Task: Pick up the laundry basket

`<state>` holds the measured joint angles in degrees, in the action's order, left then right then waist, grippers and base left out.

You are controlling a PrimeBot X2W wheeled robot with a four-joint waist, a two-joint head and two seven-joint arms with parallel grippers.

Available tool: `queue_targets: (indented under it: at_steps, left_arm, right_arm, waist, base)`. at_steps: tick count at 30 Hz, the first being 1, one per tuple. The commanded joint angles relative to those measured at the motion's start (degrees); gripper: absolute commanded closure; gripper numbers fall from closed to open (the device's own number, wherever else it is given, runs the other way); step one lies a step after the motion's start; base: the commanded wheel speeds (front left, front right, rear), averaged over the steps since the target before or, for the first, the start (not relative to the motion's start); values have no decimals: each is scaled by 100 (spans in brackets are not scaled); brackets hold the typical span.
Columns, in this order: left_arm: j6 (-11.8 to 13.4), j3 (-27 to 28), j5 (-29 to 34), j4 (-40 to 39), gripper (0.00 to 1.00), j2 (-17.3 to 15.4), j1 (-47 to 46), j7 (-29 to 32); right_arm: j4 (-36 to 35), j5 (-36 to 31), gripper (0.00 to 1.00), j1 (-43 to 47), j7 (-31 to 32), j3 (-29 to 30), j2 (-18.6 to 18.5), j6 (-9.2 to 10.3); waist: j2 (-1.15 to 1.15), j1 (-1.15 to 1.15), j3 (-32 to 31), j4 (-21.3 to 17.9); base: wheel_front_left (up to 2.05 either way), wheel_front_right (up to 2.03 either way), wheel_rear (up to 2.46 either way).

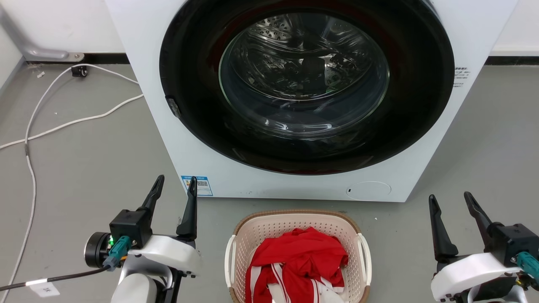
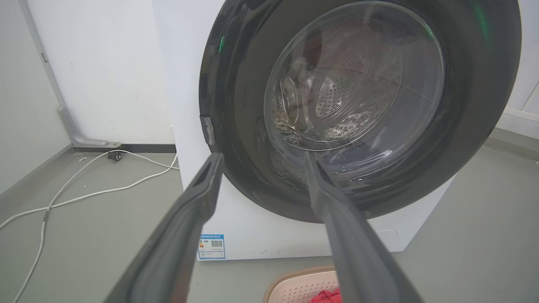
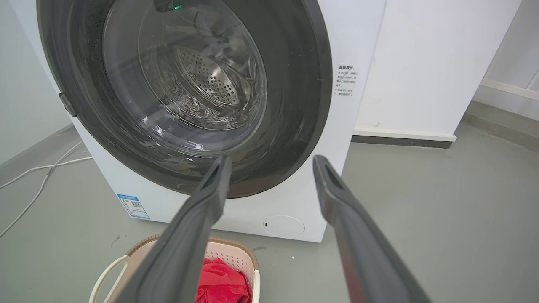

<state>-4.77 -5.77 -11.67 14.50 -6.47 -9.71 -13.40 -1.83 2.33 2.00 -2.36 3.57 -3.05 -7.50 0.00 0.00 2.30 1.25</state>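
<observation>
- Laundry basket (image 1: 273, 229): stands on the smooth grey floor (image 1: 84, 168) directly in front of the washer (image 1: 177, 147), near its base but not touching it, and between the two grippers.
- Basket construction: rounded-rectangular cream plastic with perforated walls, a brown woven-look rim, and a white loop handle (image 1: 229, 261) on each short side.
- Basket contents: a crumpled red garment (image 1: 299, 256) with white stripes.
- Left gripper (image 1: 176, 180): two long dark tapered fingers spread well apart and holding nothing. It sits left of the basket, clear of it.
- Left wrist view: the left gripper's fingers (image 2: 198, 210) frame the washer's lower front, with a corner of the basket at the bottom edge.
- Right gripper (image 1: 449, 197): fingers likewise spread wide and empty. It sits right of the basket, well apart from it.
- Washer: a white box-shaped body with a large round dark door ring and a domed glass window (image 1: 303, 71). A perforated metal drum shows behind the glass.
- White cable (image 1: 63, 124): lies in loose curves on the floor to the left of the washer.
</observation>
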Motion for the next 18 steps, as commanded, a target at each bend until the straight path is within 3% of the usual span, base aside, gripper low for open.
queue_targets:
  at_steps: [1, 18]
  left_arm:
    - [30, -20, 82, -9, 0, -9, -74, -51]
    - [67, -22, 486, 33, 0, 19, -101, -193]
  right_arm:
    - [-39, -104, 0, 34, -24, 9, 22, 2]
    - [124, -621, 0, -51, -242, 39, 29, 3]
  waist:
    - [0, 0, -2, 1]
    - [0, 0, 40, 16]
  base:
    - [0, 0, 0]
    - [0, 0, 0]
